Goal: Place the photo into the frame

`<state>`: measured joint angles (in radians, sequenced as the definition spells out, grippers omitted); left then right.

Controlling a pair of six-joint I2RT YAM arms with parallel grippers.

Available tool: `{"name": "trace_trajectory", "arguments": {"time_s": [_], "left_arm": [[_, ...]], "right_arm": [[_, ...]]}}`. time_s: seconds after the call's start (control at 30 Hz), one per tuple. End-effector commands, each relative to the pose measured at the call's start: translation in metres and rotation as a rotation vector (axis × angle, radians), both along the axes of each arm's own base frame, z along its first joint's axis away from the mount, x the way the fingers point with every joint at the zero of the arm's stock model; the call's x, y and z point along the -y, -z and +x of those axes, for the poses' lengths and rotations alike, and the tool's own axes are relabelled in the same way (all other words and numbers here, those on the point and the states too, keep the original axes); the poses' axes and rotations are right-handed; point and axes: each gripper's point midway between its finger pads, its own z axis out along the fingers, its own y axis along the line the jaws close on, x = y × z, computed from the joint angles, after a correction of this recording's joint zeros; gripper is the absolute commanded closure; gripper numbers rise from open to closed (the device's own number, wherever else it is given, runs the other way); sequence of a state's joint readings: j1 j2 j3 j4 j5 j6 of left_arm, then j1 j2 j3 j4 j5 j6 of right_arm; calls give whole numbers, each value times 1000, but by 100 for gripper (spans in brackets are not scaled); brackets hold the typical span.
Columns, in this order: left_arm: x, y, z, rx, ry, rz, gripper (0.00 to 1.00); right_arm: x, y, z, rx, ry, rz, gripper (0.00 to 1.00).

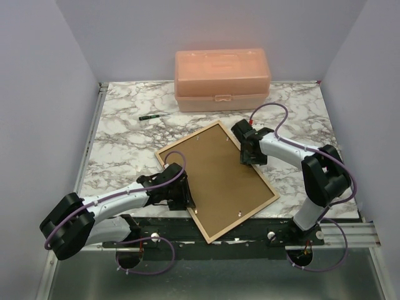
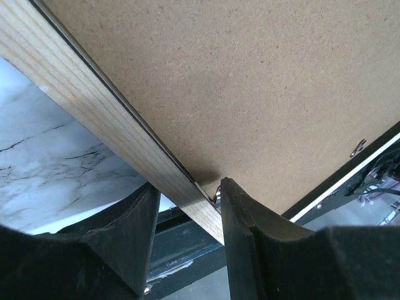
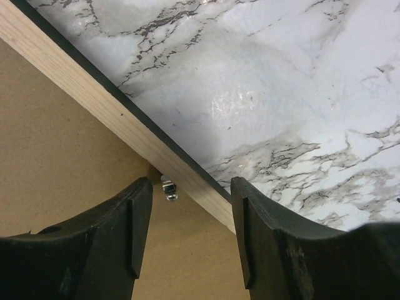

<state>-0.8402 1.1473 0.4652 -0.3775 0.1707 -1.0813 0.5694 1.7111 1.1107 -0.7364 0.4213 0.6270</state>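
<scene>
The frame (image 1: pixel 187 137) lies face down and askew on the marble table, its light wood back up and a brown backing panel (image 1: pixel 215 178) set inside it. The photo is hidden or out of view. My left gripper (image 1: pixel 186 195) is at the frame's left edge. In the left wrist view its jaws (image 2: pixel 190 187) grip the wood rail (image 2: pixel 81 94), the right finger at the rail's inner edge on the panel (image 2: pixel 250 81). My right gripper (image 1: pixel 248 157) is over the far right edge. It stands open (image 3: pixel 190 182) across the rail (image 3: pixel 94 100), with a small metal clip (image 3: pixel 169 189) between its fingers.
A peach plastic box (image 1: pixel 222 80) stands at the back of the table. A small dark pen (image 1: pixel 149 117) lies to its left front. The frame's near corner (image 1: pixel 209 239) overhangs the table's front edge above the black mounting rail (image 1: pixel 262 226).
</scene>
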Motion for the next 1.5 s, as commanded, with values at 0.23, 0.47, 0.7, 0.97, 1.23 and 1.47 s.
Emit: {"name": "trace_trajectory", "arguments": {"time_s": [0.23, 0.47, 0.7, 0.97, 1.23, 1.47], "left_arm": [[-14, 22, -12, -35, 17, 77, 55], [-17, 22, -13, -34, 12, 83, 55], [-15, 24, -12, -34, 15, 78, 55], [-14, 24, -12, -32, 14, 73, 55], [-13, 23, -12, -34, 7, 64, 55], [-17, 22, -14, -35, 7, 76, 55]], "right_arm": [[10, 14, -12, -72, -24, -98, 43], [14, 25, -17, -110, -36, -161, 59], [24, 37, -27, -153, -34, -256, 77], [32, 44, -31, -165, -41, -387, 100], [30, 49, -37, -170, -71, -409, 100], [1, 51, -37, -148, -92, -206, 100]]}}
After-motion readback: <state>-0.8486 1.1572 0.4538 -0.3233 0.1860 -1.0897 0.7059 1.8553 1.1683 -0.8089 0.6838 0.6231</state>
